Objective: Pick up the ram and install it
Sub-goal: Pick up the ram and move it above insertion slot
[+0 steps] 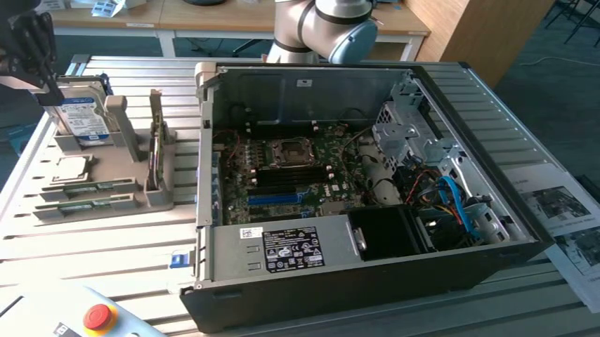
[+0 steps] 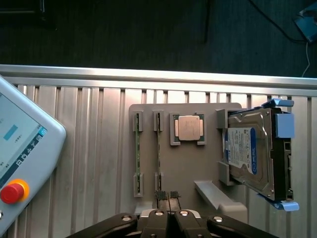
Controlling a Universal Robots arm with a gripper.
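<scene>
Claw (image 2: 167, 195) closed, empty, above holder (image 2: 188, 168); ram (image 2: 158, 148) stands on edge in second slot from holder's edge opposite drive (image 2: 247, 153), judged light, stiff, fragile, so pinch both faces mid-length near upper edge.

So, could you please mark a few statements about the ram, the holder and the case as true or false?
1. Both ram sticks sit in the holder. True.
2. The gripper holds a ram stick. False: it is shut and empty.
3. The processor lies between the ram sticks and the hard drive. True.
4. The case is closed. False: its side is open and the motherboard shows.
</scene>
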